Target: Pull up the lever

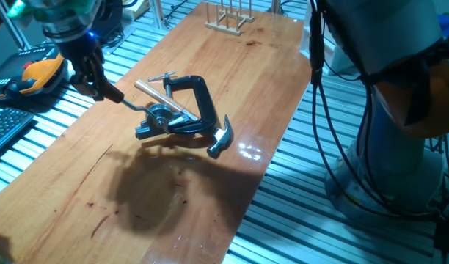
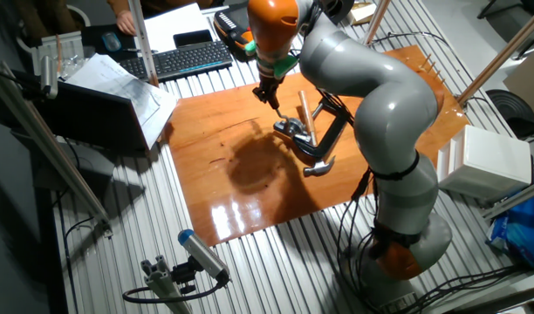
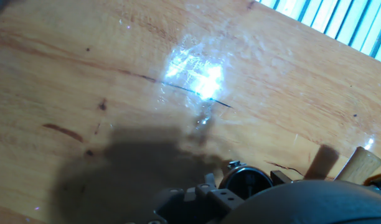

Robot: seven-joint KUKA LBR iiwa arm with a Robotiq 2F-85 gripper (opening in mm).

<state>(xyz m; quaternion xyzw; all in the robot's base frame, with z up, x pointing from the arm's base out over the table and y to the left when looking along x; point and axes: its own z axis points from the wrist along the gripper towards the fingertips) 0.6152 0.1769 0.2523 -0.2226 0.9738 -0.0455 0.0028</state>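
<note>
The lever is a thin bent silver arm (image 1: 135, 106) running from a small silver hub (image 1: 160, 115) up and left to my gripper (image 1: 107, 91). The gripper's dark fingers are closed around the lever's outer end, and the red-brown knob is mostly hidden between them. The lever end is raised above the table. In the other fixed view the gripper (image 2: 270, 94) stands just left of the hub (image 2: 292, 129). The hand view shows mostly bare table, with the hub (image 3: 246, 181) only partly seen beside the hand at the bottom.
A black C-clamp (image 1: 199, 99) holds the hub assembly on the wooden table (image 1: 232, 59). A pale-handled hammer (image 1: 169, 103) lies across it, its head (image 1: 220, 141) near the table's right edge. A wooden rack (image 1: 228, 18) stands at the far end. A keyboard (image 2: 184, 58) lies off the table.
</note>
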